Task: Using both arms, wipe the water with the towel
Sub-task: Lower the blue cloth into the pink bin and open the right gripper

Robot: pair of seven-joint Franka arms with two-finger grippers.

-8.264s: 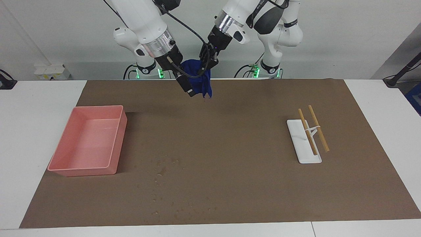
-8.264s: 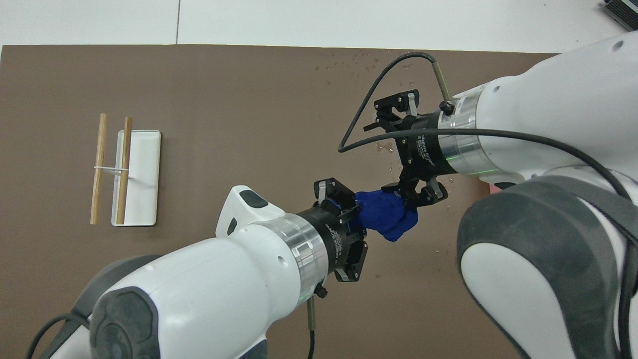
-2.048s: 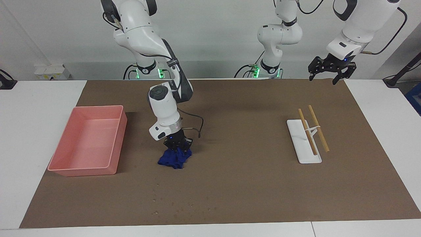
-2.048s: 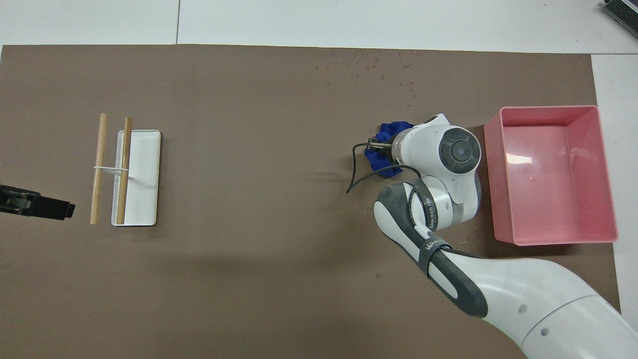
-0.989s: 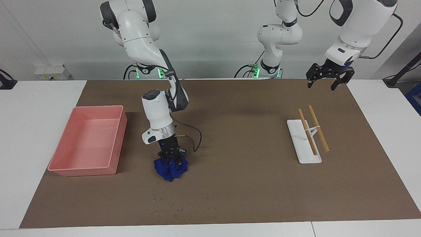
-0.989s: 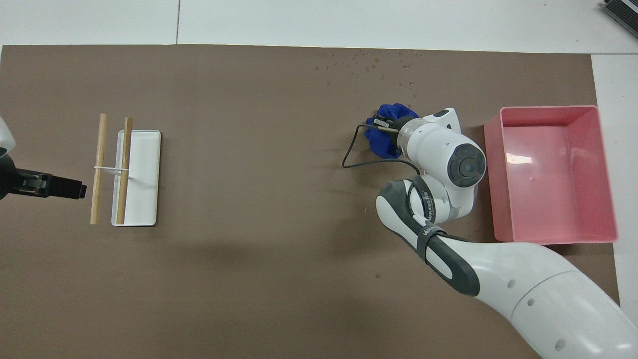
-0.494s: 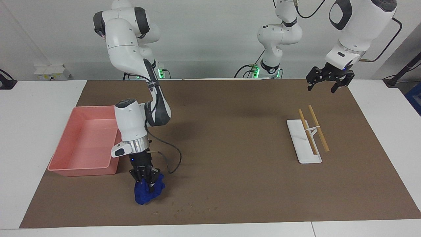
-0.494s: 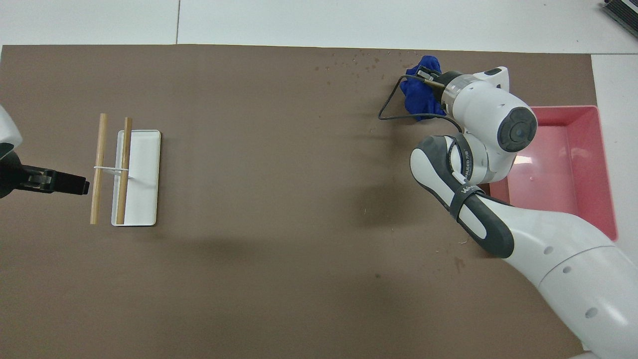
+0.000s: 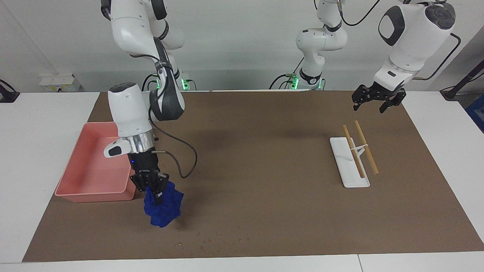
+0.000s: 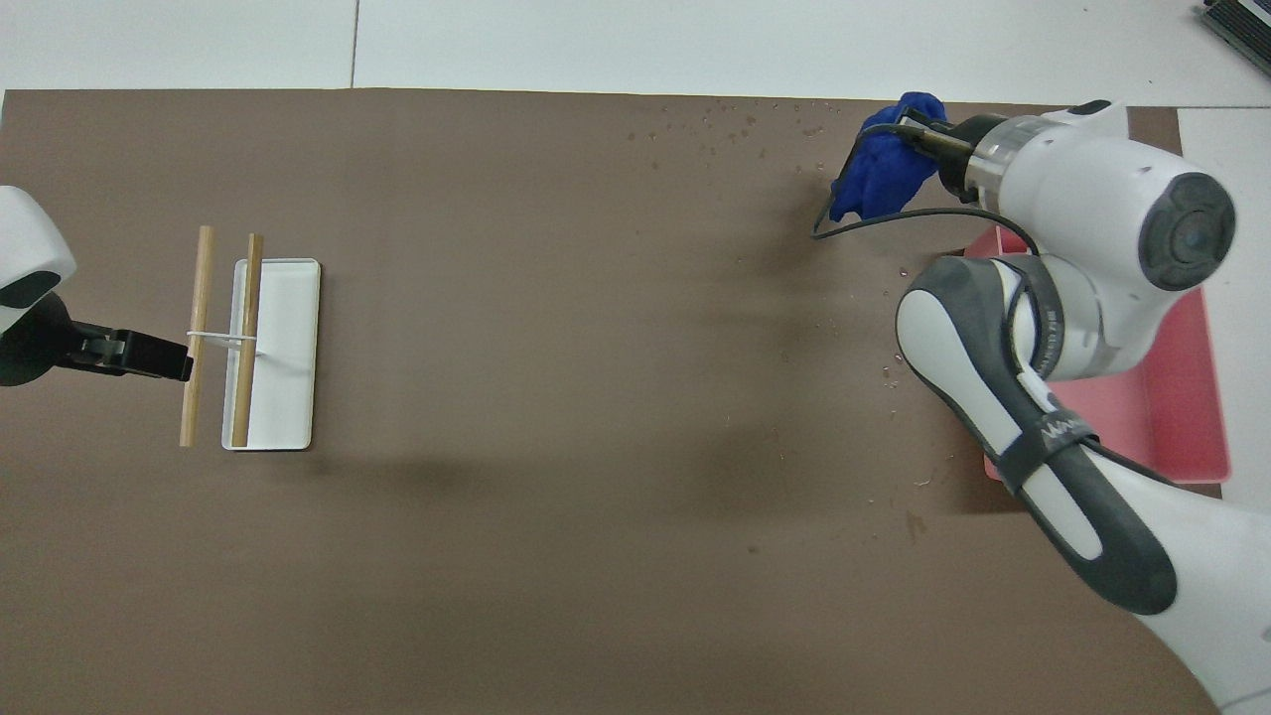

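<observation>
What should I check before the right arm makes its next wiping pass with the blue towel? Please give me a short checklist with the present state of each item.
1. Right gripper shut on the towel: ok.
2. Towel touching the brown mat: cannot tell; it hangs bunched below the gripper, near the pink bin.
3. Water left to wipe: not ok; droplets remain near the mat edge farthest from the robots.
4. Path from towel to droplets free of objects: ok.
5. Left gripper out of the way: ok; it waits open above the mat near the white rack.
</observation>
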